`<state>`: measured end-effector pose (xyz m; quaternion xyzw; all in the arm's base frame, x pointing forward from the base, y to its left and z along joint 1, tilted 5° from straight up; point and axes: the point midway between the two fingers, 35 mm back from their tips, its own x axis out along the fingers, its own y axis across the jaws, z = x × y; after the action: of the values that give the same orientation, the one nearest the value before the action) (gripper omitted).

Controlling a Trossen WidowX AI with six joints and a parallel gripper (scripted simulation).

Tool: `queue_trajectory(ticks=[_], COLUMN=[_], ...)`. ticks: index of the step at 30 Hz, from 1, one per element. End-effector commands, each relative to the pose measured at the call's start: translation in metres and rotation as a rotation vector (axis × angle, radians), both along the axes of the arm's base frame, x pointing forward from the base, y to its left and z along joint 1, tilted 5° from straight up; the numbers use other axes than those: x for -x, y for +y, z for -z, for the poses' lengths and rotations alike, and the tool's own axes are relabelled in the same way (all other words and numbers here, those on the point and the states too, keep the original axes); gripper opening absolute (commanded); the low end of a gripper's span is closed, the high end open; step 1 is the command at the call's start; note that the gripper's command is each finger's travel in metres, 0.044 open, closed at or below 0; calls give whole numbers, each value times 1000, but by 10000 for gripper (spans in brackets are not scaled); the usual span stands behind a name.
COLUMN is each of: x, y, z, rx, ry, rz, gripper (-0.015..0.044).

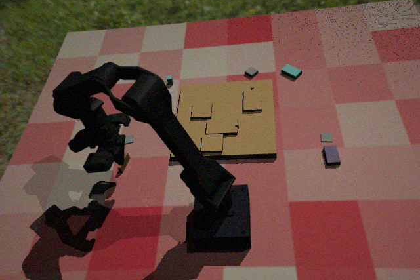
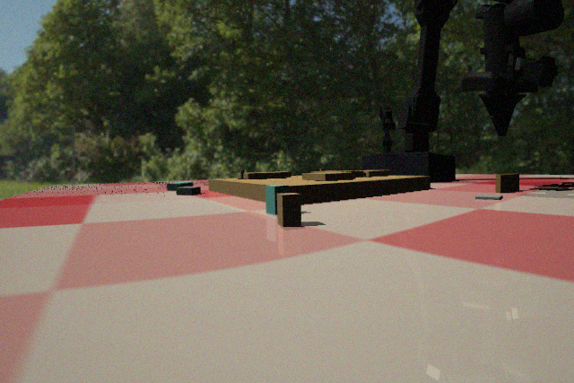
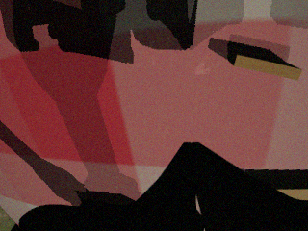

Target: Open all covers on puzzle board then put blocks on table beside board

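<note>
The tan puzzle board lies in front of the arm's base. Raised tan covers sit on it; no open well can be made out. My gripper is shut and empty, high above the table left of the board. Off the board lie a large teal block, a grey block, a purple block, a small teal block and tan blocks. The arm hides part of the left side in the top view.
Thin grey pieces lie on the table right and left of the board; the left one also shows in the exterior view. Dark irregular shapes lie at the front left. The arm's base stands in front of the board.
</note>
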<state>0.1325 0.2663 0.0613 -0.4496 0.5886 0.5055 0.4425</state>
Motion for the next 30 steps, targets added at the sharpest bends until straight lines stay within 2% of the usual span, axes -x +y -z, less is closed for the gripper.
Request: queue_trajectory(ticks=[1,30], x=[-22,-142], y=[-13,-128], z=[3,18], rx=[13,72], ry=[-20,-127], rz=[139,1076], gripper=[0,0])
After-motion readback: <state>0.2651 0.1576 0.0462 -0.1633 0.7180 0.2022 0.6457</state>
